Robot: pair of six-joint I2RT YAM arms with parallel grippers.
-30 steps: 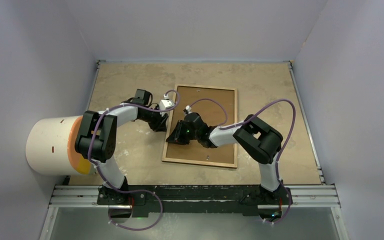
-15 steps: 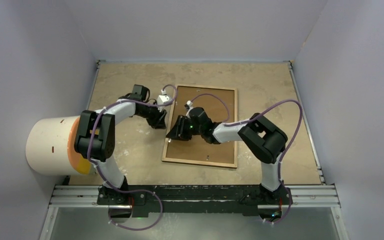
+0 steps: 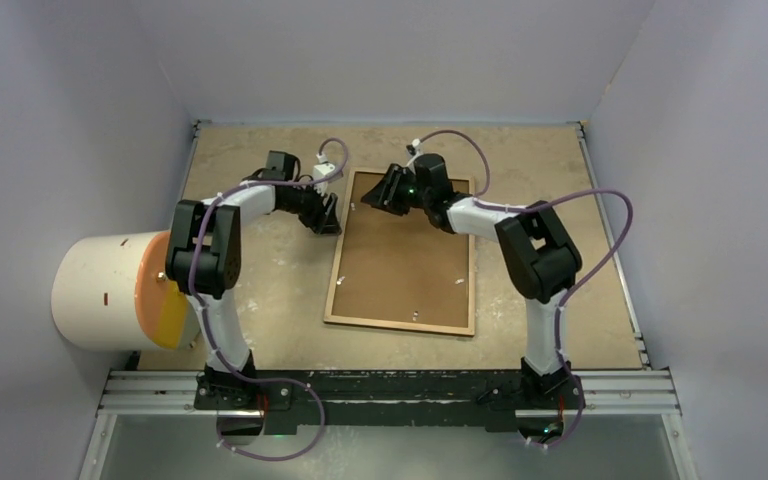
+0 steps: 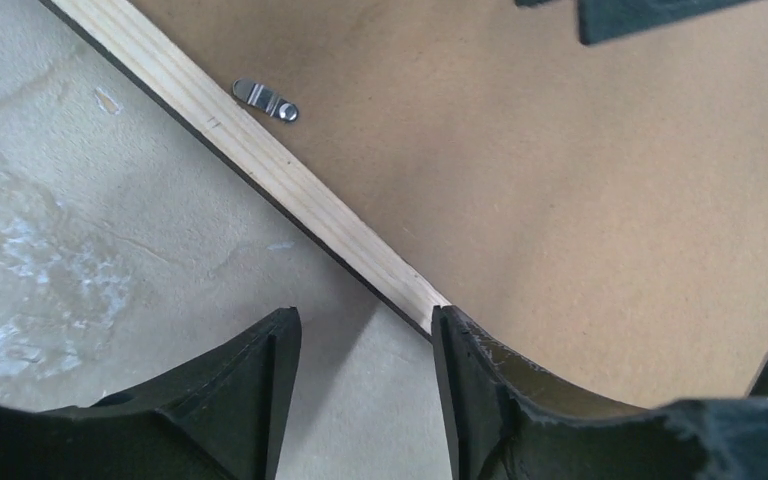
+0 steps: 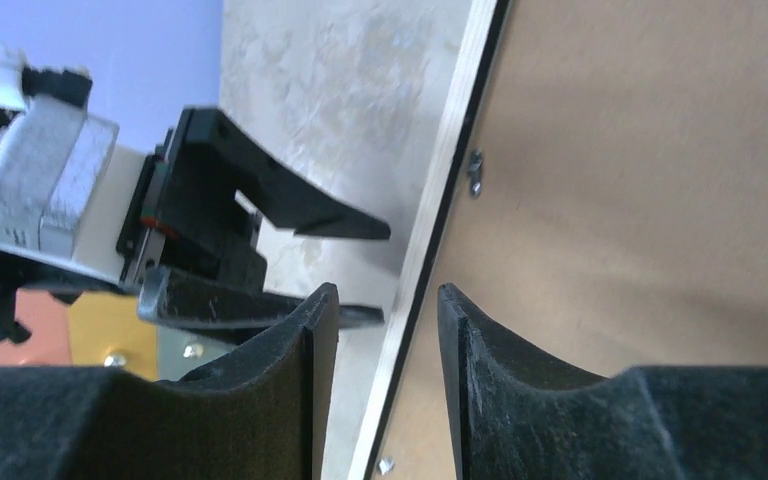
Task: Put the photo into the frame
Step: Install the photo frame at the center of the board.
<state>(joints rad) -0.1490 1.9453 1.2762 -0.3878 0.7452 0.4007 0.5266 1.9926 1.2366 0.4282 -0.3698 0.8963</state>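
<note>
Low, left pincer (image 4: 365, 325), right pincer (image 5: 385, 295) parted, facing across frame (image 4: 300, 197)

The frame (image 3: 337, 262) lies flat on the table (image 3: 260, 290), the backing board (image 3: 405, 265) inside it. Its left rail passes between the right gripper's (image 5: 388, 300) parted fingers. The left gripper (image 4: 365, 325), fingers spread, sits just ahead-left, on the table side.

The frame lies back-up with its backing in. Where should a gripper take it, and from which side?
Probably its left long rail, approached from the bare table beside it. The frame lies flat, wood back up, and the backing board fills its inside, so only the rail's outer edge is free. The open left gripper is at that rail.
</note>
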